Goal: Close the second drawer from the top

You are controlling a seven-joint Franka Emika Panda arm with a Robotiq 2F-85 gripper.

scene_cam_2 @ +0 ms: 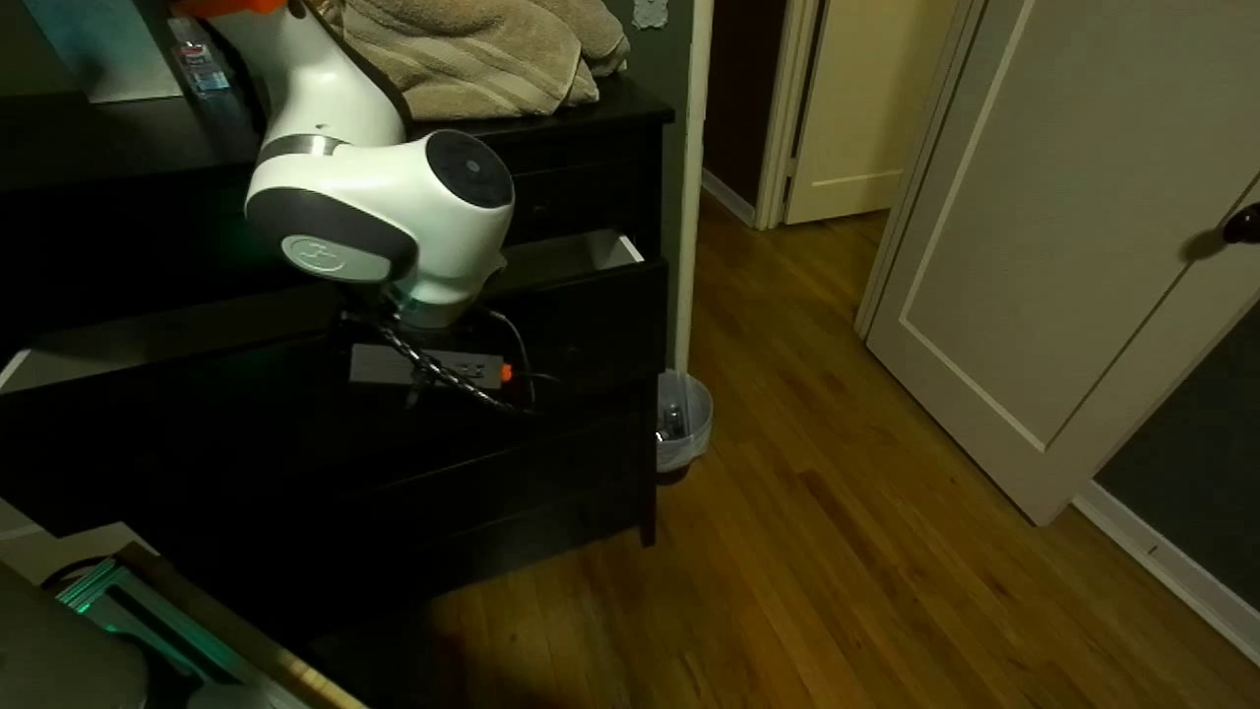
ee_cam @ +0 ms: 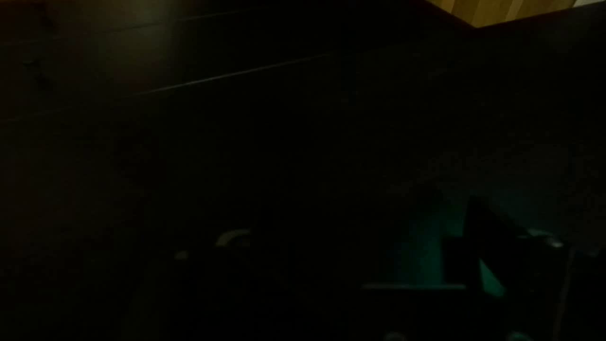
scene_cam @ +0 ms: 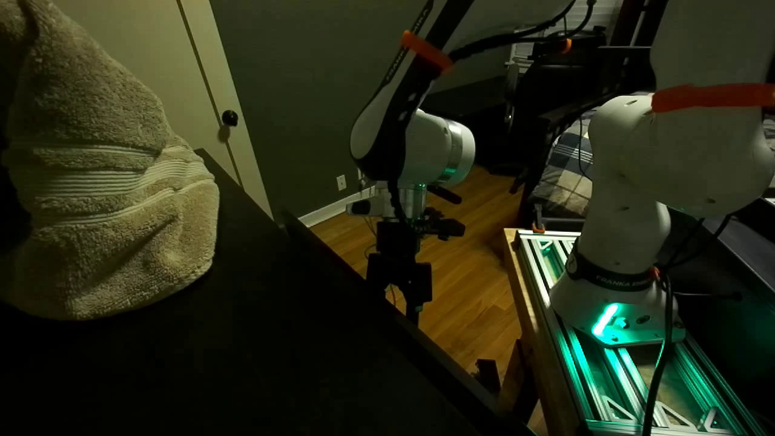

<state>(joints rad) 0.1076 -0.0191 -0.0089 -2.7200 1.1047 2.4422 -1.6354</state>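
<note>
The robot's hand [scene_cam: 399,281], seemingly wide, hangs before the open drawer [scene_cam_2: 608,320], probably the aligning step. Next, push inward.

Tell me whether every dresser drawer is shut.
No, in an exterior view a drawer stands pulled out, its white inner side showing.

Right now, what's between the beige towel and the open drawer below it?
The dresser's top edge, then a closed drawer front, above the open drawer, as an exterior view shows.
</note>
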